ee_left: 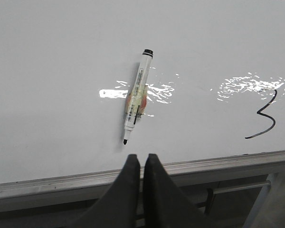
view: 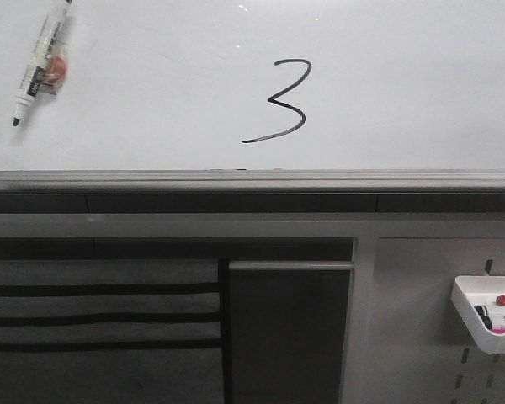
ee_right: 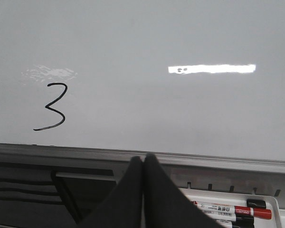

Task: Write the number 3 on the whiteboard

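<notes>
The whiteboard (view: 151, 50) stands upright and wide, with a grey edge rail (view: 252, 179) along its bottom. A black number 3 (view: 279, 101) is drawn near its middle; it also shows in the left wrist view (ee_left: 265, 115) and the right wrist view (ee_right: 52, 106). A white marker (view: 40, 63) with a black tip sits uncapped on the board at the left, also in the left wrist view (ee_left: 137, 95). My left gripper (ee_left: 141, 159) is shut and empty, just off the rail near the marker's tip. My right gripper (ee_right: 143, 160) is shut and empty at the rail, right of the 3.
A small white tray (view: 488, 316) with a red-capped and a black-capped marker hangs on the pegboard below the board at the right; it also shows in the right wrist view (ee_right: 275, 202). Dark shelving and a grey handle bar (view: 290, 266) sit below the rail.
</notes>
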Action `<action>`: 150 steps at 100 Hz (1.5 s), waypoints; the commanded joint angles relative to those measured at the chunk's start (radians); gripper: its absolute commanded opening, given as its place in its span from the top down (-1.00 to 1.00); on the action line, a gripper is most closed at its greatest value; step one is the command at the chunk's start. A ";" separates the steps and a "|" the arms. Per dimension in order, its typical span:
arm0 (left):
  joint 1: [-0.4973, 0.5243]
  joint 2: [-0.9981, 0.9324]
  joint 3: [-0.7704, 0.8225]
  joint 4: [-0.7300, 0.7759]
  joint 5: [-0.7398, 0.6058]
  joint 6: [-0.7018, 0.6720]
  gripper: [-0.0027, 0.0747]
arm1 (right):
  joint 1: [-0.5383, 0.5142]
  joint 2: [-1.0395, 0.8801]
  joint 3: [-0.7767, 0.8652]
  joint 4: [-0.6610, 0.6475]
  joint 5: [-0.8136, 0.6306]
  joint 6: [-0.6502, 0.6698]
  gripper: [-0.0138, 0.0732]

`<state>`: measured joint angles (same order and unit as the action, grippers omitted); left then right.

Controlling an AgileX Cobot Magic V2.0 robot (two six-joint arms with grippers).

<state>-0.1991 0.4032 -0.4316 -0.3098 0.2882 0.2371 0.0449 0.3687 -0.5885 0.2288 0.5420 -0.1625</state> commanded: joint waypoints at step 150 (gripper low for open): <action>0.136 -0.440 0.440 0.225 -0.296 -0.165 0.98 | -0.006 0.007 -0.025 -0.002 -0.081 0.000 0.79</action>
<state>-0.0555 -0.0050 0.0058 -0.0838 0.0758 0.0892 0.0449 0.3687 -0.5885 0.2288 0.5403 -0.1625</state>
